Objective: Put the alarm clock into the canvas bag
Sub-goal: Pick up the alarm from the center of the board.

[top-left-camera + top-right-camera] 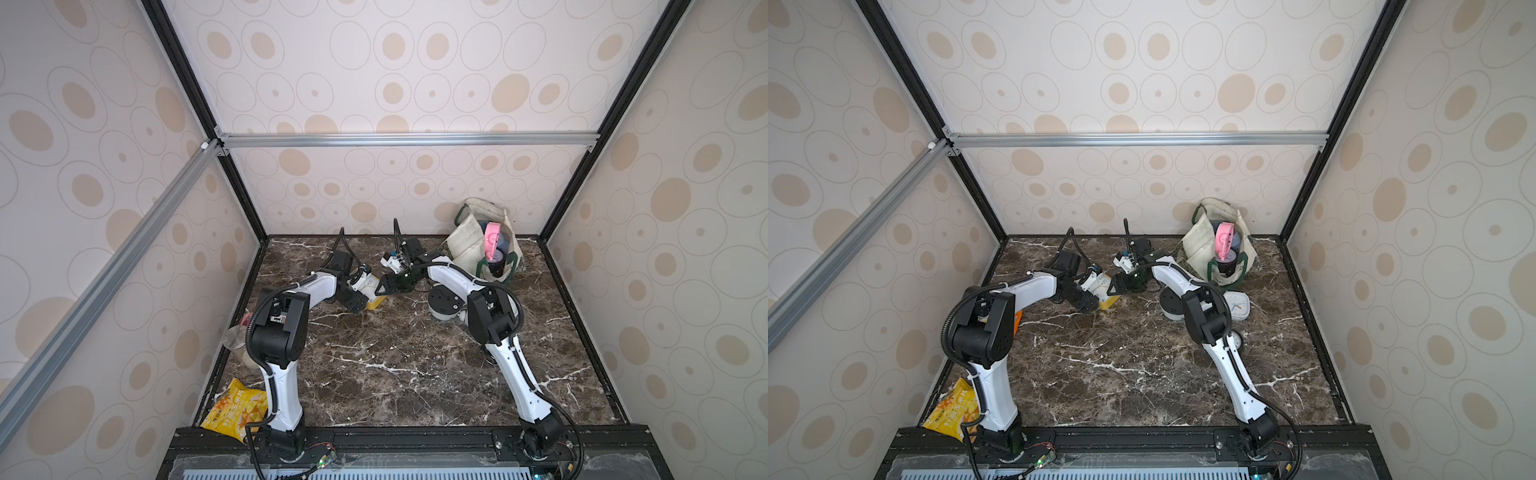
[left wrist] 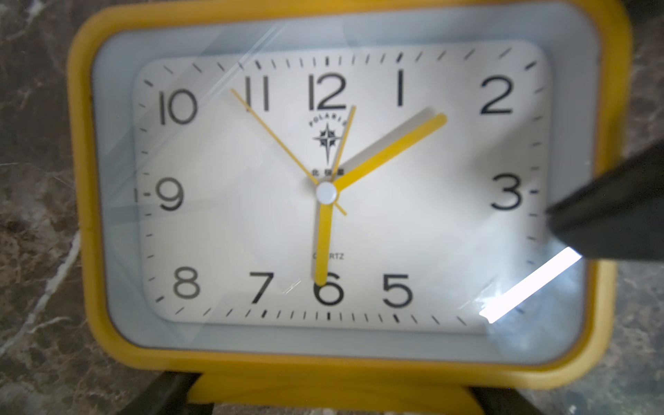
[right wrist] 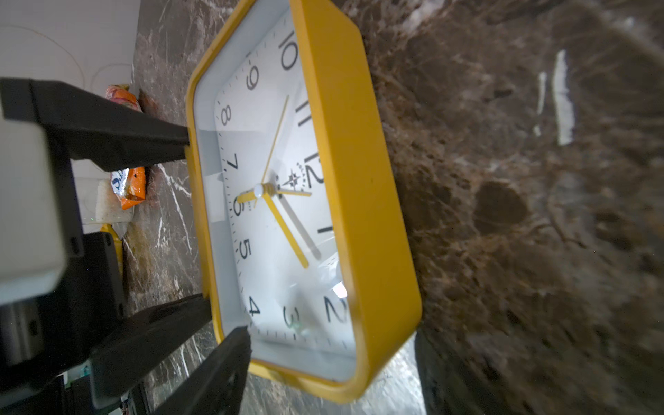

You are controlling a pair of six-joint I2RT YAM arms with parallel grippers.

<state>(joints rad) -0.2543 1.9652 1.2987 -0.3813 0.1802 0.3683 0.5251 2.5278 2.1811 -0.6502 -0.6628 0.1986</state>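
Flanking the clock (image 2: pixel 325 194), left gripper (image 3: pixel 198 224) and right gripper (image 1: pixel 384 286) hide most of it in both top views.
Left straddles its foot, right its side; clamped or loose, I cannot tell.

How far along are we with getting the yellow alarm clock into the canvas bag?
Early stage. Done: both arms are at the yellow alarm clock. In hand: the left gripper clamps its base; the right gripper has a finger over the face. Remaining: carry it to the open canvas bag at the back and drop it in.
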